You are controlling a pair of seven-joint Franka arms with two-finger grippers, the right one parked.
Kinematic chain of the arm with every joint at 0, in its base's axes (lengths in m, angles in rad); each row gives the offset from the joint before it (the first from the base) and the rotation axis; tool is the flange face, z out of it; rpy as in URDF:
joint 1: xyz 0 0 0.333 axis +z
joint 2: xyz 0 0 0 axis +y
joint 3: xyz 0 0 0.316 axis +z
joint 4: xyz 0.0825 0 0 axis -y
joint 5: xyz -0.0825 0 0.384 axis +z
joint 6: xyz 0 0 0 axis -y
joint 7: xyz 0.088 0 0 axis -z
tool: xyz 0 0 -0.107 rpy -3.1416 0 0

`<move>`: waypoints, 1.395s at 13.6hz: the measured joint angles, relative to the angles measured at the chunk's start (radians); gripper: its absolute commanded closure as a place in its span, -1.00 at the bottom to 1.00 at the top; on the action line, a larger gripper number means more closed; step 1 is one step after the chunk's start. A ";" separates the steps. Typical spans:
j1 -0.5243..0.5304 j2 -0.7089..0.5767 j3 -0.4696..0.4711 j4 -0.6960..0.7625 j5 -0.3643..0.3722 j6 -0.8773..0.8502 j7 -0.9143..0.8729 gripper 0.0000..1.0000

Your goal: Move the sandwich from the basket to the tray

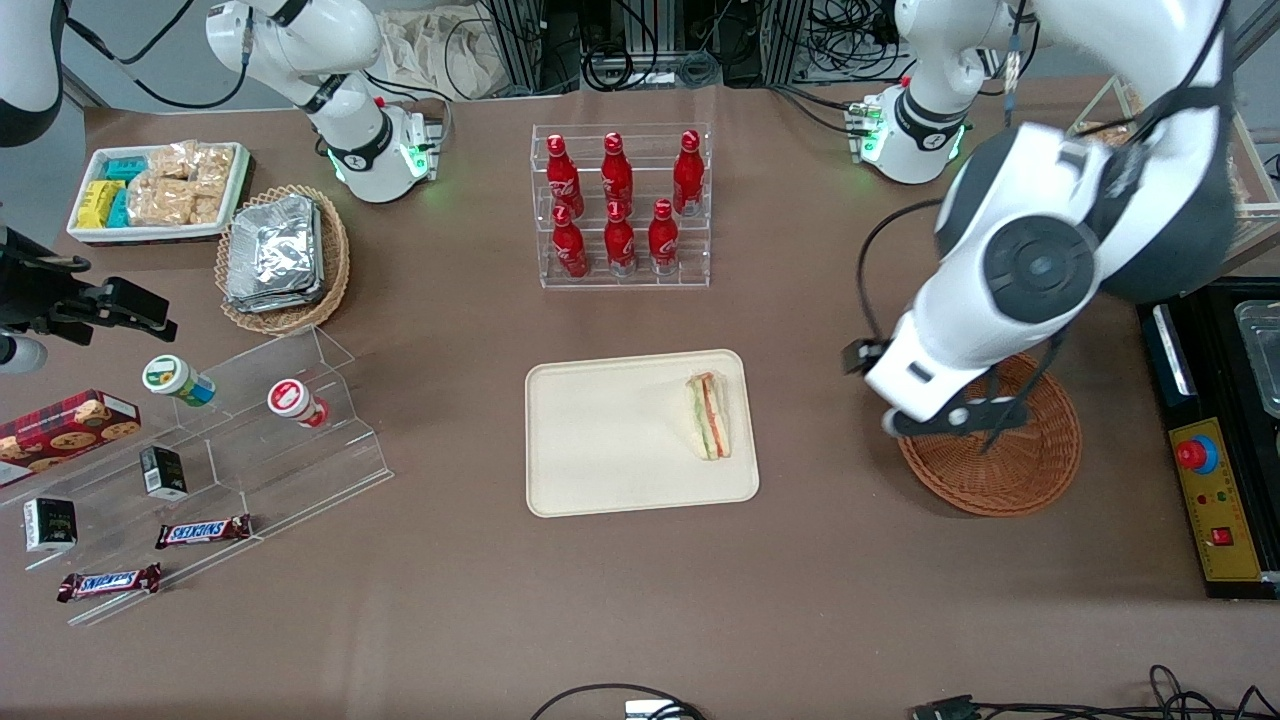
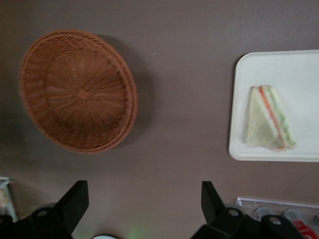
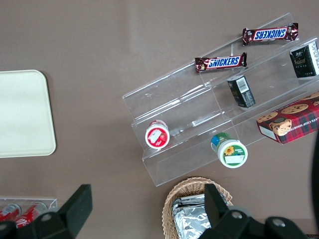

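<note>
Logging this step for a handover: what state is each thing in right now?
sandwich: lying on the tray, near its edge toward the working arm
tray: flat on the table, holds only the sandwich
basket: empty, upright on the table
claw: open, holding nothing, raised above the table beside the basket

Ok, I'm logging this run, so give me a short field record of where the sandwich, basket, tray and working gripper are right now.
sandwich: lying on the tray, near the edge toward the working arm's end
tray: holds only the sandwich
basket: empty, on the table beside the tray
gripper: open, holding nothing, above the table between basket and tray
task state: sandwich already in the tray
</note>
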 measured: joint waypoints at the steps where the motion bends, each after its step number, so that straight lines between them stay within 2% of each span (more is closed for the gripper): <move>1: 0.023 -0.029 0.003 0.000 0.004 -0.034 0.020 -1.00; 5: 0.177 -0.134 0.011 -0.002 0.008 -0.112 0.182 -1.00; 9: 0.297 -0.166 0.013 -0.014 0.008 -0.147 0.296 -1.00; 15: 0.299 -0.171 -0.001 -0.057 0.004 -0.158 0.304 -1.00; 19: 0.297 -0.220 -0.001 -0.123 -0.019 -0.117 0.302 -1.00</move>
